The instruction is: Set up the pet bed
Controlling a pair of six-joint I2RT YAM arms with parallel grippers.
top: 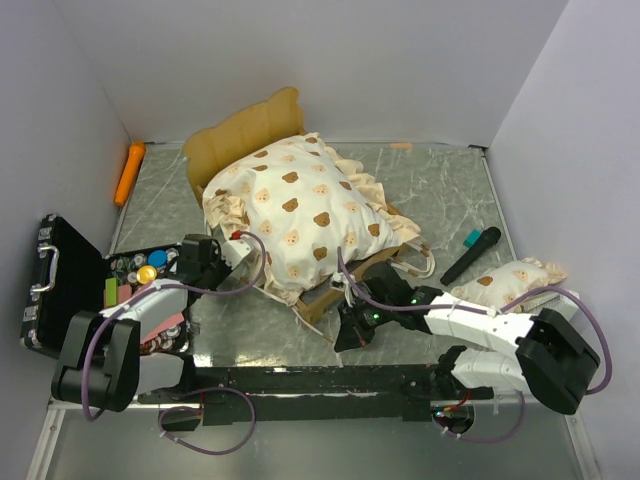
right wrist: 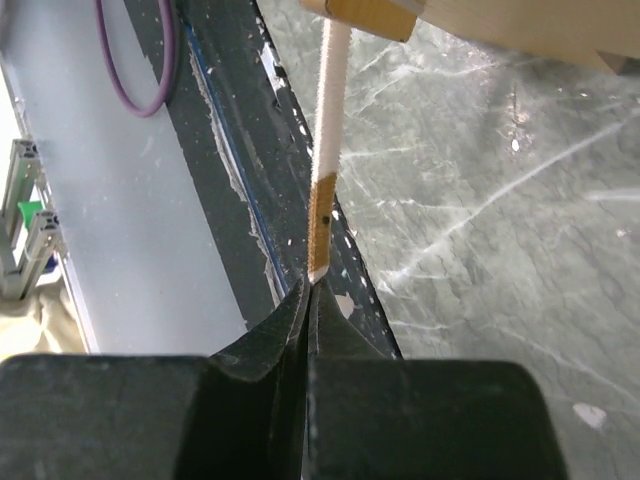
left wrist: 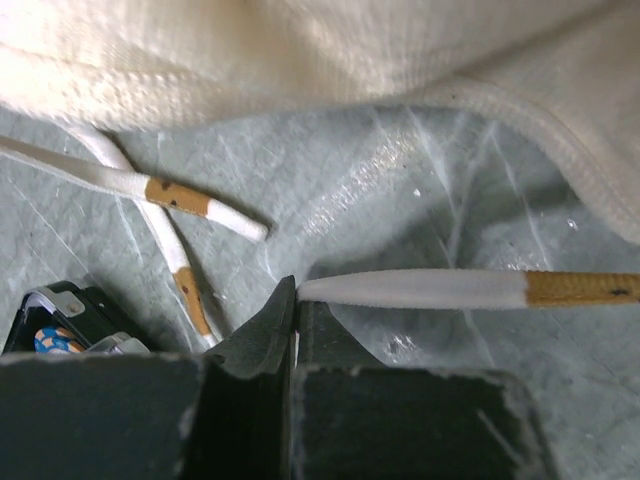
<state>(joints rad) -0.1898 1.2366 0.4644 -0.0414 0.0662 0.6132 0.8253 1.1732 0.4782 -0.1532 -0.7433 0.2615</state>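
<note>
Centrally, 1 pet bed point(top: 245, 125), 1 pillow point(top: 510, 278), left pincer point(left wrist: 295, 300) clamped on 1 tie point(left wrist: 420, 289), right pincer point(right wrist: 308, 290) clamped on 1 tie point(right wrist: 328, 140)

Plain white walls point(top: 400, 60) close in the grey marbled desk point(top: 440, 190) on three sides, under even light.

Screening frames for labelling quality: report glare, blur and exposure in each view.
Top external: sharp, even light, faint sheen on the table cover. Left wrist: mattress washed out, glints on the cover, left gripper's fingers underexposed. Right wrist: tie clear, right gripper's fingers nearly black.
</note>
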